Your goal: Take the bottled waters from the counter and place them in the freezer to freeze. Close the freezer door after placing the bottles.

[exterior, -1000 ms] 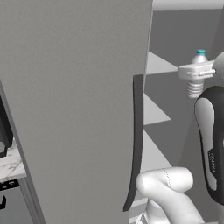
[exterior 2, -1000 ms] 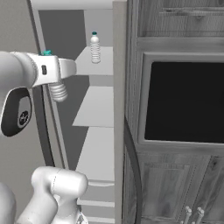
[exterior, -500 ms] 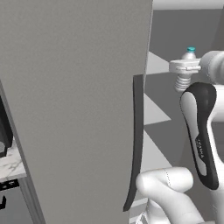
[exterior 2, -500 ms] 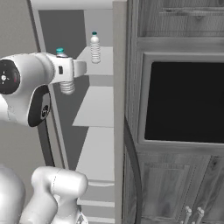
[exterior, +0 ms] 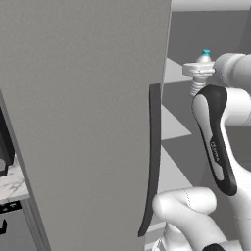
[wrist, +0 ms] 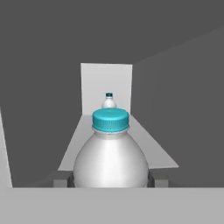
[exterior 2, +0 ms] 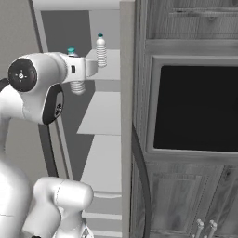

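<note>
My gripper (exterior 2: 79, 69) is shut on one bottled water (wrist: 111, 157), a clear ribbed bottle with a light-blue cap, held upright at the height of the freezer's top shelf (exterior 2: 109, 69). In the left base view the gripper (exterior: 198, 71) holds that bottle (exterior: 198, 86) just right of the open freezer door (exterior: 83, 122) and its dark bar handle (exterior: 152, 162). A second bottled water (exterior 2: 101, 50) stands upright at the back of that top shelf, straight ahead in the hand view (wrist: 109, 100). The fingers (wrist: 158, 179) press both sides of the held bottle.
Lower freezer shelves (exterior 2: 100, 118) stack below the top one. The black-windowed wall oven (exterior 2: 195, 109) and wooden cabinet fronts (exterior 2: 186, 204) stand right of the freezer. A strip of marble counter (exterior: 12, 181) shows left of the door. My white arm (exterior: 215, 147) rises before the opening.
The arm has lifted the held bottle and carried it in towards the top shelf. The bottle on the shelf has not moved.
</note>
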